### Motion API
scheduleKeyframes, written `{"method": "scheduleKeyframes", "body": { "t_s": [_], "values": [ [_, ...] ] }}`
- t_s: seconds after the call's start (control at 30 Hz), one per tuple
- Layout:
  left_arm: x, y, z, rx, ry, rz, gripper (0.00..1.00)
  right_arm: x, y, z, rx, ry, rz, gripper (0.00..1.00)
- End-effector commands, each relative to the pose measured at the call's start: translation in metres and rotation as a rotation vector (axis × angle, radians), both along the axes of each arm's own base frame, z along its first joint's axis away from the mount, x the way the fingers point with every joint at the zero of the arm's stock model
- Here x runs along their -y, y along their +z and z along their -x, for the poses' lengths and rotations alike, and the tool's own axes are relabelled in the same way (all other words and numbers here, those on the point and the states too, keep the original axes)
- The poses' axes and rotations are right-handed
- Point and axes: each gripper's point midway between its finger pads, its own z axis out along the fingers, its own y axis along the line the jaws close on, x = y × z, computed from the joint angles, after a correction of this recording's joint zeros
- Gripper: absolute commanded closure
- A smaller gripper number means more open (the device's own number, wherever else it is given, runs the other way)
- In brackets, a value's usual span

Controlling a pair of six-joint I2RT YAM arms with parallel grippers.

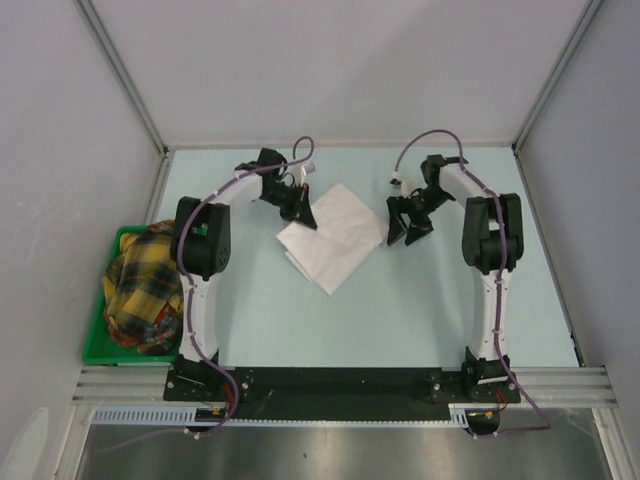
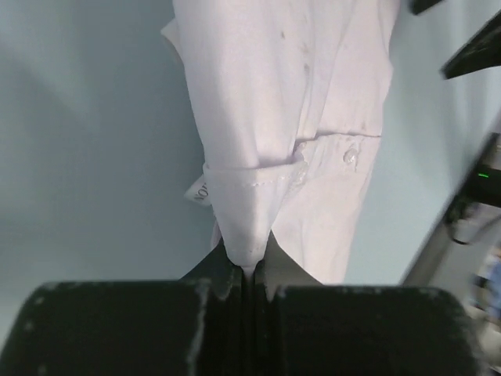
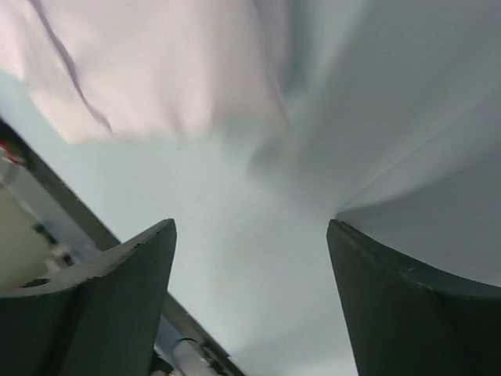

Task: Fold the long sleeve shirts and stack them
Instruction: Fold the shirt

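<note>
A white long sleeve shirt (image 1: 335,238) lies folded into a small diamond shape on the pale blue table between the two arms. My left gripper (image 1: 300,212) is at the middle of its upper left edge, shut on a pinch of the white cloth (image 2: 244,235); a cuff with a button (image 2: 349,157) shows beyond the pinch. My right gripper (image 1: 409,232) stands just off the shirt's right corner, open, with only bare table between its fingers (image 3: 109,305). The shirt's edge (image 3: 156,70) fills the upper left of the right wrist view.
A green bin (image 1: 100,340) holding yellow plaid cloth (image 1: 140,290) sits at the table's left edge beside the left arm's base. Grey walls enclose the table on the left, back and right. A metal rail (image 1: 340,382) runs along the near edge.
</note>
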Motion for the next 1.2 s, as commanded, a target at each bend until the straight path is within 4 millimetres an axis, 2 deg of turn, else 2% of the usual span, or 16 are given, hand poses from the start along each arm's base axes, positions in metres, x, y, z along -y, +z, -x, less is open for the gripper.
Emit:
{"method": "scheduleKeyframes", "body": {
  "t_s": [0.0, 0.03, 0.1, 0.13, 0.27, 0.3, 0.37, 0.4, 0.57, 0.6, 0.73, 0.83, 0.9, 0.93, 1.1, 1.17],
  "values": [
    [-0.044, 0.092, -0.032, 0.355, -0.061, -0.242, 1.0, 0.037, 0.042, -0.029, 0.021, -0.37, -0.244, 0.12],
    [-0.053, 0.116, -0.05, 0.48, -0.069, -0.329, 1.0, 0.035, 0.051, -0.023, 0.028, -0.413, -0.316, 0.11],
    [-0.057, 0.134, -0.051, 0.535, -0.104, -0.418, 1.0, 0.039, 0.066, -0.018, -0.027, -0.528, -0.401, 0.08],
    [-0.067, 0.159, -0.065, 0.647, -0.102, -0.513, 1.0, 0.039, 0.07, -0.013, 0.002, -0.547, -0.434, 0.07],
    [-0.064, 0.174, -0.064, 0.8, -0.218, -0.759, 1.0, 0.031, 0.081, 0.002, -0.111, -0.706, -0.549, 0.03],
    [-0.05, 0.174, -0.058, 0.824, -0.244, -0.784, 1.0, 0.03, 0.085, -0.003, -0.073, -0.7, -0.591, 0.02],
    [-0.043, 0.158, -0.053, 0.815, -0.256, -0.856, 1.0, 0.027, 0.075, 0.01, -0.121, -0.751, -0.609, 0.0],
    [-0.024, 0.147, -0.041, 0.804, -0.275, -0.858, 1.0, 0.026, 0.079, 0.004, -0.104, -0.782, -0.646, 0.0],
    [0.032, 0.049, 0.007, 0.692, -0.299, -0.834, 1.0, 0.025, 0.045, 0.016, -0.168, -0.877, -0.667, 0.0],
    [0.049, 0.023, 0.03, 0.655, -0.326, -0.828, 1.0, 0.025, 0.044, 0.015, -0.164, -0.887, -0.682, 0.0],
    [0.108, 0.0, 0.072, 0.605, -0.361, -0.739, 0.99, 0.03, 0.026, 0.029, -0.216, -0.933, -0.665, 0.0],
    [0.142, 0.011, 0.095, 0.591, -0.368, -0.619, 0.78, 0.041, 0.024, 0.042, -0.224, -0.962, -0.638, 0.0],
    [0.157, 0.02, 0.109, 0.56, -0.381, -0.552, 0.73, 0.048, 0.025, 0.054, -0.247, -0.99, -0.618, 0.0],
    [0.164, 0.023, 0.12, 0.521, -0.405, -0.492, 0.63, 0.049, 0.023, 0.061, -0.242, -0.989, -0.603, 0.0],
    [0.179, 0.075, 0.151, 0.476, -0.454, -0.282, 0.15, 0.047, 0.024, 0.08, -0.265, -1.017, -0.597, 0.0],
    [0.173, 0.105, 0.161, 0.463, -0.479, -0.185, 0.13, 0.046, 0.025, 0.082, -0.254, -1.017, -0.597, 0.0]
  ]
}}
